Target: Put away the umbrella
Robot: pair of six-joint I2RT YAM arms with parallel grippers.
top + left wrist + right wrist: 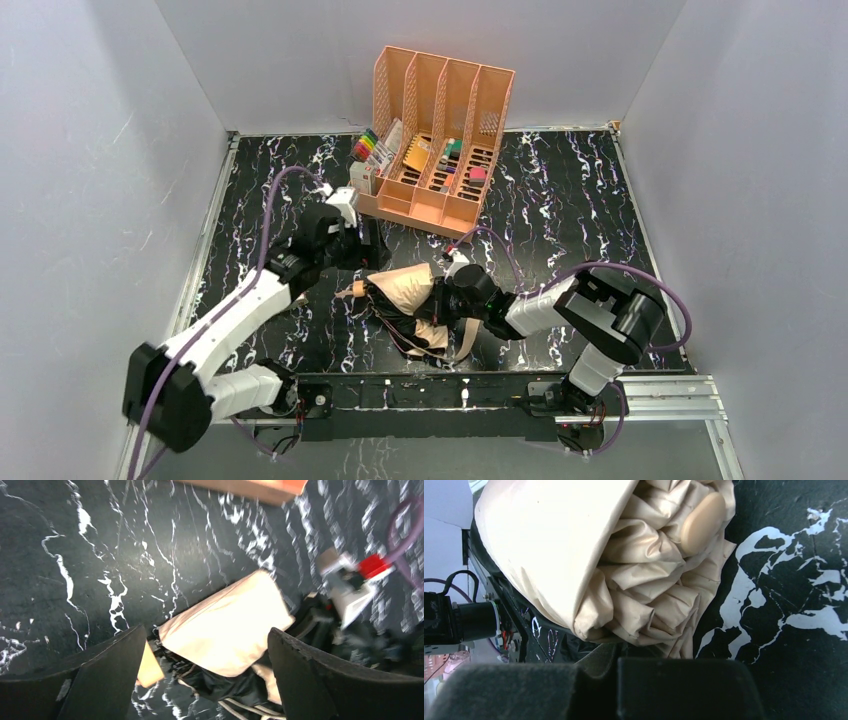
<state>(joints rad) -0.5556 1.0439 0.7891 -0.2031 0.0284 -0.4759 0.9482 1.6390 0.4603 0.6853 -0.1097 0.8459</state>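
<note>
The umbrella [408, 297] lies crumpled on the black marbled table between the two arms, tan fabric on top and black fabric with thin ribs beneath. My left gripper [357, 243] hangs open just up and left of it. In the left wrist view its fingers [102, 680] stand wide apart over the tan canopy [225, 625] without touching it. My right gripper [455, 298] is at the umbrella's right side. In the right wrist view the jaws [616, 665] are shut where the bunched tan fabric [589, 555] runs into them, and a cream rounded end [701, 522] pokes out of the folds.
A peach file organizer [440, 140] with small items stands at the back centre; its edge [250, 487] shows in the left wrist view. Coloured markers [368, 148] and a small cream box [362, 178] sit at its left. White walls enclose the table on three sides.
</note>
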